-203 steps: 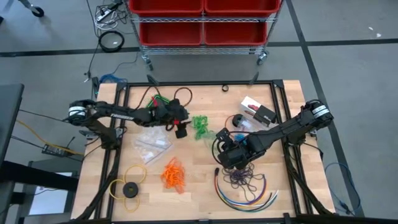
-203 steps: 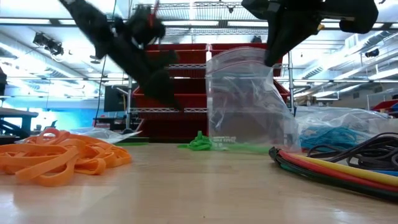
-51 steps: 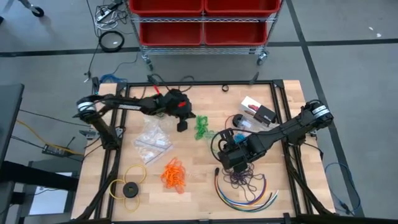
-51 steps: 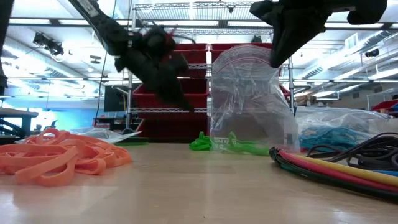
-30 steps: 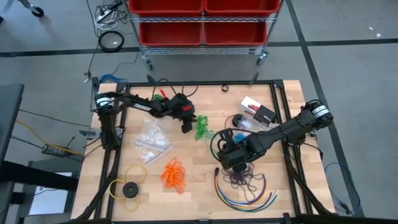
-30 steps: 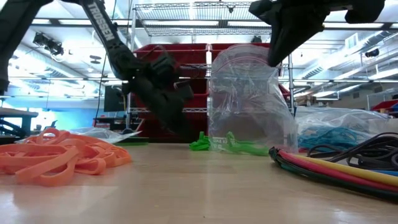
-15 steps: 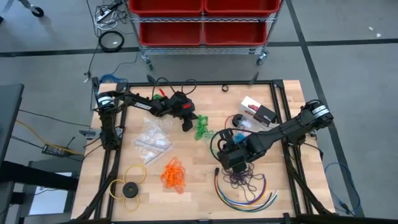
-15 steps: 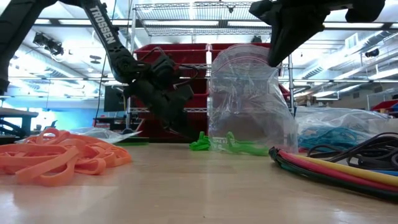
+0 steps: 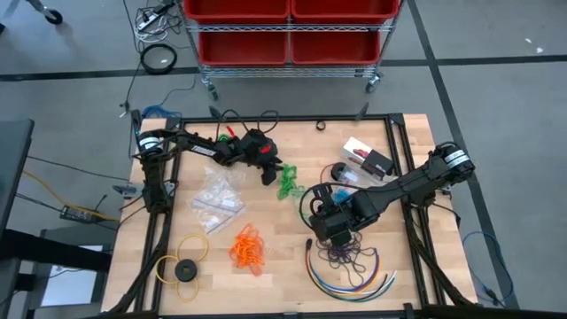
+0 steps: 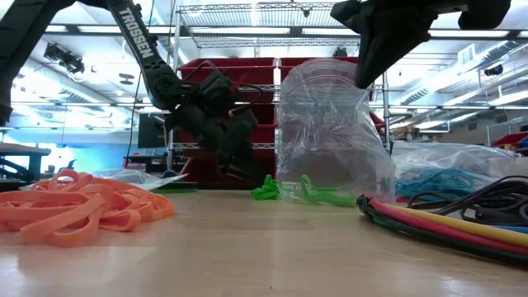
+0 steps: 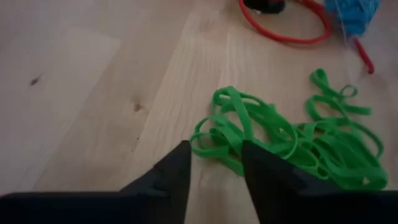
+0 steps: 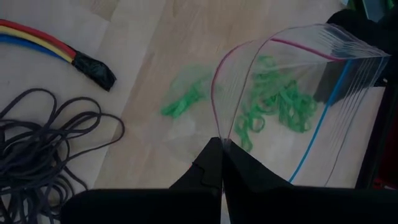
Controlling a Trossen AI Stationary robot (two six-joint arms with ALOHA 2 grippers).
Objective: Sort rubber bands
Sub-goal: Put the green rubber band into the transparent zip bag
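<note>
A pile of loose green rubber bands (image 9: 286,182) (image 11: 292,140) lies on the wooden table near its middle. My left gripper (image 9: 273,177) (image 11: 216,144) is open and slants down at the pile's near edge, a finger on each side of the nearest loop (image 11: 217,158). My right gripper (image 9: 323,217) (image 12: 219,142) is shut on a clear zip bag (image 10: 330,124) whose mouth gapes. The bag has some green bands (image 12: 273,99) inside. My left gripper stands at the nearest green loop; whether its fingers touch it I cannot tell. My right gripper pinches one wall of the bag's mouth at the pink zip rim (image 12: 216,127) between its two fingers, slanting down from above. The bag hangs below them, upright, its bottom (image 10: 330,194) on the table.
Orange bands (image 9: 247,247) lie toward the near edge and dark purple ones (image 9: 347,257) lie below my right gripper. Coloured cables (image 9: 350,282), a yellow ring with a black disc (image 9: 183,266), spare clear bags (image 9: 217,202) and blue bands (image 9: 341,173) share the table. Red bins (image 9: 288,31) stand beyond it.
My left gripper has come down and across to the edge of the green pile and turned a little at the wrist. My right gripper and the bag have kept still.
</note>
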